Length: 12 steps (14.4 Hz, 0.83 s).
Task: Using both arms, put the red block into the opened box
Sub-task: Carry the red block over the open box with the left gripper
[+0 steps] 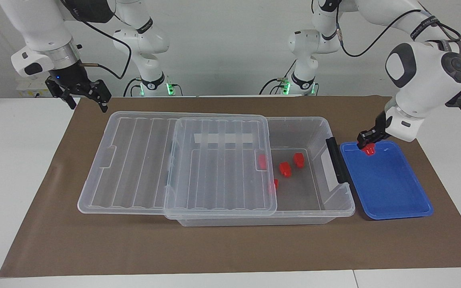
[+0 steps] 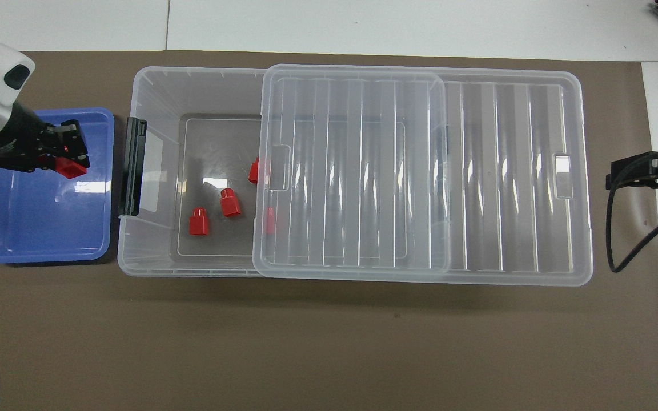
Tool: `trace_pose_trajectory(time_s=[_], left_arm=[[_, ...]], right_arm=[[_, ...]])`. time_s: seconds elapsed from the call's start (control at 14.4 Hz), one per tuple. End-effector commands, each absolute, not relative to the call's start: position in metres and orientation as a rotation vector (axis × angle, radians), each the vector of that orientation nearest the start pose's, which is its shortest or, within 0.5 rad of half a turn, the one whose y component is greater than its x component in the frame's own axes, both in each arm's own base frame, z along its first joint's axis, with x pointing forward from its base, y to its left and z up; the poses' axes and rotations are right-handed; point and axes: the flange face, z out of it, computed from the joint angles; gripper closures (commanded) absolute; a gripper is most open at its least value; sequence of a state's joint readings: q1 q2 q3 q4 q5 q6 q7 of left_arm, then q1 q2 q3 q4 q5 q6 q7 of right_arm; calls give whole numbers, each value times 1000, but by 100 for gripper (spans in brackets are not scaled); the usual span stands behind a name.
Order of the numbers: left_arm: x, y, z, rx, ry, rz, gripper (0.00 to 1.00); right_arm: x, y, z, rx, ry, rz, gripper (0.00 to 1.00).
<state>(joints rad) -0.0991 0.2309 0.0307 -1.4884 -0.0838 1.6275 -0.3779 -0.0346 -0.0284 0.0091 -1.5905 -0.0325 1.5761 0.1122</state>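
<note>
My left gripper (image 1: 368, 141) (image 2: 61, 158) is shut on a small red block (image 1: 370, 150) (image 2: 71, 166) and holds it in the air over the blue tray (image 1: 390, 196) (image 2: 43, 228). Beside the tray stands the clear box (image 1: 336, 204) (image 2: 152, 85). Its ribbed lid (image 1: 214, 176) (image 2: 357, 171) is slid toward the right arm's end, leaving the end by the black latch (image 1: 336, 160) uncovered. Several more red blocks (image 1: 285, 169) (image 2: 198, 221) lie on the box floor. My right gripper (image 1: 88, 106) (image 2: 626, 171) hangs open above the mat, just off the lid's outer end.
A brown mat (image 1: 230, 248) covers the middle of the white table. A black cable (image 2: 620, 240) loops down from the right gripper. The blue tray holds nothing else.
</note>
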Motion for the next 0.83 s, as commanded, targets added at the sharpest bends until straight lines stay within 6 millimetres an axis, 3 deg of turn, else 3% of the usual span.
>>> trace_pose_trajectory(time_s=[0.0,0.14,0.28,0.62,0.76], left_arm=[[604,-99,556,-3132,-662,154,100],[601,-126,557,-3117,-771,98,100],[597,-152,545,-3123,-863,4,100],[588,-174,486,-3163,-831,-110,100],[585,-173,467,-3171,-821,-147,100]], right_arm=[[546,-17,631,-3152,235,-1,0],[546,-16,631,-3152,233,-1,0],[546,-15,629,-3152,228,6,0],[548,-16,626,-3152,233,1,0],[549,-16,627,-3151,235,-6,0]])
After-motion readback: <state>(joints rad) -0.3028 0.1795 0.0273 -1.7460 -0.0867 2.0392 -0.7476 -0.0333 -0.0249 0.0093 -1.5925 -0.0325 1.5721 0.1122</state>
